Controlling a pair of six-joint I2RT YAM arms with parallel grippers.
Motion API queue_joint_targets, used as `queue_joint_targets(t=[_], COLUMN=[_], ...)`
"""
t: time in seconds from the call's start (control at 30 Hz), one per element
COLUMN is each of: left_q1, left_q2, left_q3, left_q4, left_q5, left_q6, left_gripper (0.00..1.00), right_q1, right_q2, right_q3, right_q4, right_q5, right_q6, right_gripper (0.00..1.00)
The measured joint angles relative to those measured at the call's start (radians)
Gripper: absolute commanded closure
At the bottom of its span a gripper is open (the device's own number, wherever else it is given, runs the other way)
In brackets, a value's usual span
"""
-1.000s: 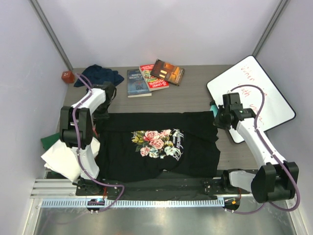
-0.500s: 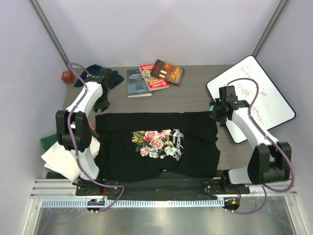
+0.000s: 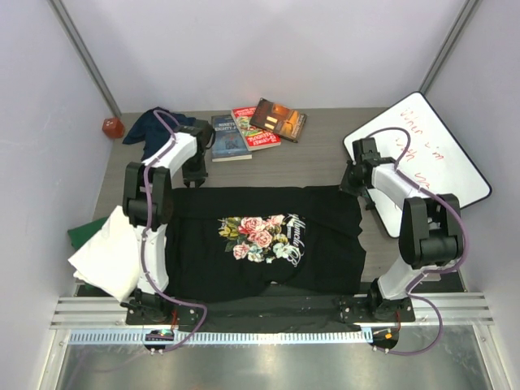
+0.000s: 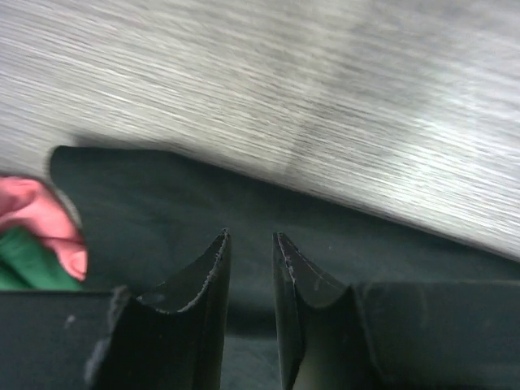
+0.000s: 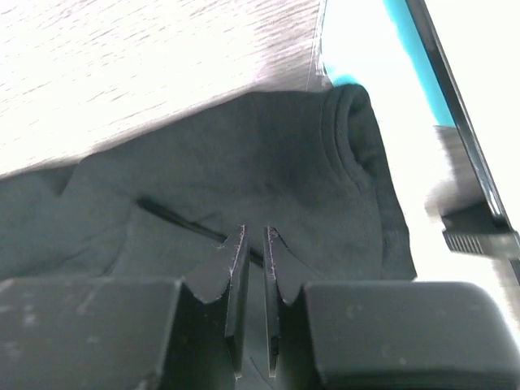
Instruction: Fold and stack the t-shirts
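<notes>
**Jaws hover at rose-print shirt's top corners**

The black t-shirt [image 3: 268, 240] lies spread mid-frame. My left gripper [image 4: 250, 236] is parted and empty at its upper-left corner, and my right gripper [image 5: 253, 231] is barely parted at the upper-right. The cloth looks light and limp, so I would pinch the corners.

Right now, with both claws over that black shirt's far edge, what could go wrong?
The left gripper holds no cloth yet; so near the black shirt's edge, it might pinch too little and slip. The right gripper hangs over a bunched sleeve and might lift only that, folding crooked.
</notes>
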Motion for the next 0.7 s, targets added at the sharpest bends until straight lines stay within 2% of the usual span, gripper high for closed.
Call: queue_joint_targets(t=[0.23,0.27,0.3,0.33,0.4,0.7], left_q1=[0.003,0.003,0.003,0.003,0.000,-0.008], left_q2=[0.034,0.040,0.049,0.058,0.073,0.080], left_q3=[-0.022,-0.022,-0.022,-0.022,-0.012,-0.005], left_q4=[-0.001,-0.001,-0.001,-0.002,-0.012,-0.019], left_q5=[0.048,0.053,0.059,0.061,0.067,0.064], left_q6=[-0.001,-0.001,-0.001,-0.003,-0.002,0.000], left_gripper=[0.76,0.79,0.87,0.90,1.00,1.00], right_q1=[0.016,0.019,0.021,0.026,0.034,0.070], right_q2=[0.056,0.064,0.075,0.085,0.119,0.209], right_q3=[0.010,0.012,0.018,0.024,0.043,0.111], right_q4=[0.003,0.003,0.002,0.002,-0.001,-0.024], right_q5=[0.002,0.002,0.002,0.003,0.003,0.023], right_q6=[0.003,0.003,0.003,0.003,0.003,0.010], right_gripper=[0.83,0.84,0.89,0.99,0.99,0.99])
